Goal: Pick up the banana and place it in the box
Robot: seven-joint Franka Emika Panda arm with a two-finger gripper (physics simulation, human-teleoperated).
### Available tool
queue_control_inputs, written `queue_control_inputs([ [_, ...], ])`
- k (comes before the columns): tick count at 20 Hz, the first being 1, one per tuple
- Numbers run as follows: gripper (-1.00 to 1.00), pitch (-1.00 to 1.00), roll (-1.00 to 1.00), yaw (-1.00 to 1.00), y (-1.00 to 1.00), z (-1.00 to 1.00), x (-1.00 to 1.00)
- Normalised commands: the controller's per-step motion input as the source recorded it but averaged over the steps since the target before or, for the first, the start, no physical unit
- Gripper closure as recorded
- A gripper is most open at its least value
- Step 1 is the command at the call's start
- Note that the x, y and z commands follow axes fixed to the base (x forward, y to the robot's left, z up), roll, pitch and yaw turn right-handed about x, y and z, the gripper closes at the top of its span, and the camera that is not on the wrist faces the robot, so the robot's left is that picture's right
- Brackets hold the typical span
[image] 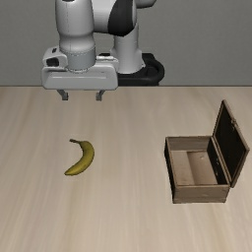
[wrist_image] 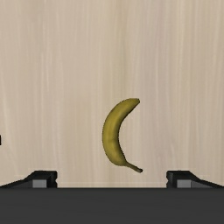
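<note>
1. Box (image: 202, 194): a wooden case on the counter (image: 128, 212) at the exterior view's right, its lid raised.
2. Banana (image: 81, 157) (wrist_image: 118, 131): lies flat on the counter, well apart from the box and outside it.
3. Gripper (image: 82, 96) (wrist_image: 112, 179): points straight down, raised above the counter on the robot's side of the banana, its fingers spread wide and holding nothing.
4. Arm (image: 79, 30): rises upright behind the gripper.

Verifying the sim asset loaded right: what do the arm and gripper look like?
The arm has rounded, glossy white links with black joint sections, on a black base. The gripper is a wide light-grey block with two short dark fingers; no cables or markings visible.
</note>
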Motion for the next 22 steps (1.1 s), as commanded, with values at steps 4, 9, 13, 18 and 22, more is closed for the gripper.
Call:
queue_control_inputs([
  [4,-1.0,0.0,0.0,0.0,0.0,-1.0,0.0],
  [9,-1.0,0.0,0.0,0.0,0.0,-1.0,0.0],
  [13,-1.0,0.0,0.0,0.0,0.0,-1.0,0.0],
  [18,-1.0,0.0,0.0,0.0,0.0,-1.0,0.0],
  [22,-1.0,0.0,0.0,0.0,0.0,-1.0,0.0],
])
